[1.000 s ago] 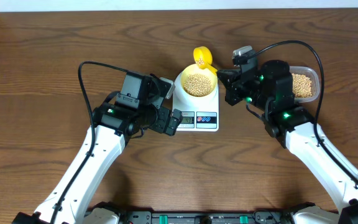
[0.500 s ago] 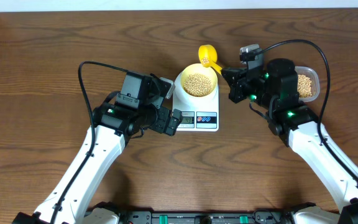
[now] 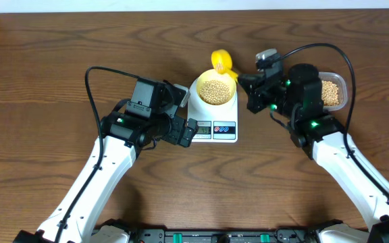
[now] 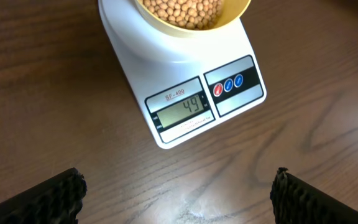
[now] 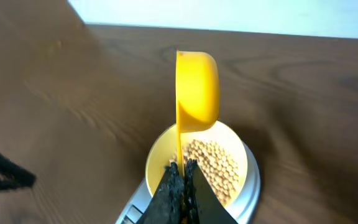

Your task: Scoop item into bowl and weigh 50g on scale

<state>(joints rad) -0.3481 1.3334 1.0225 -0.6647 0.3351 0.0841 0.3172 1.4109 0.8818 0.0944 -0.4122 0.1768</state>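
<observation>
Beans (image 3: 213, 91) lay heaped in the pale-yellow bowl (image 3: 196, 94), which sat on the far end of the white scale (image 3: 211, 137) at the middle of the table (image 3: 59, 47). In the left wrist view the display (image 4: 185, 111) on the scale's near edge read 49, with red and blue buttons (image 4: 228, 85) just beside it at 3 o'clock. At 1 o'clock from the bowl, a bright yellow scoop (image 3: 221, 61) hung over the far rim, tipped on its side, its cup pointing away toward 12 o'clock. The right gripper (image 3: 244, 82) had its fingers pinched tight on the scoop's thin handle, as the right wrist view showed. Well beyond it at 3 o'clock, a clear tub (image 3: 343, 84) holding more beans was partly hidden behind the right arm. At 8 o'clock from the bowl, the left gripper (image 4: 179, 202) hovered over the scale's near left corner with its fingers (image 4: 42, 199) spread wide and nothing between them.
</observation>
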